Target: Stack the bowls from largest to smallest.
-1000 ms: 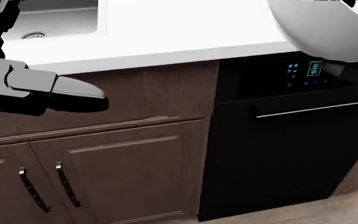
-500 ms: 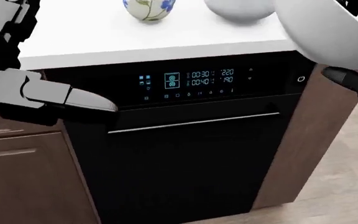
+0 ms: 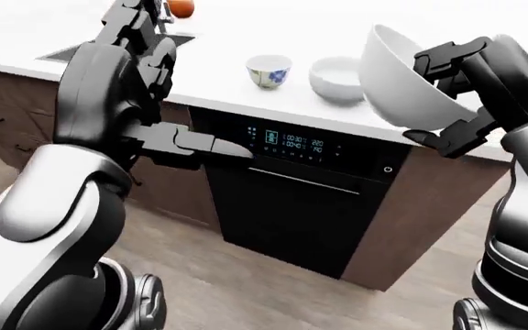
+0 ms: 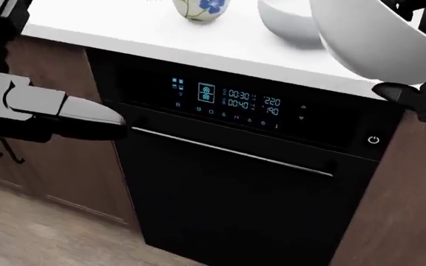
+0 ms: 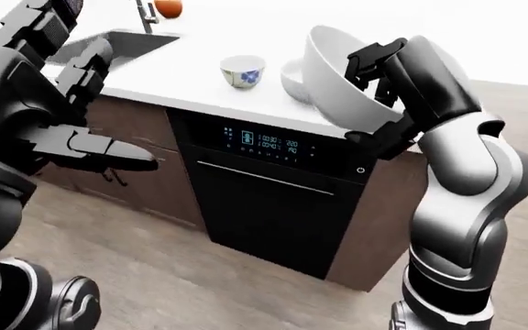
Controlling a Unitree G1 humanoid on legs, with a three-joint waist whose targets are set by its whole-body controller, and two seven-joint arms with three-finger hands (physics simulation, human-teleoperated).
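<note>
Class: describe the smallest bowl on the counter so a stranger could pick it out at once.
Find the black oven under the white counter. Two bowls stand above it: the smallest bowl is the left one in the left-eye view. It alone carries a blue flower pattern; the plain white bowl beside it does not.

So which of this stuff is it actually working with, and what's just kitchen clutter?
Part of the job:
large white bowl, gripped in the right hand
medium white bowl on the counter
small flowered bowl on the counter

Just there:
oven
sink
orange fruit
left hand, empty
</note>
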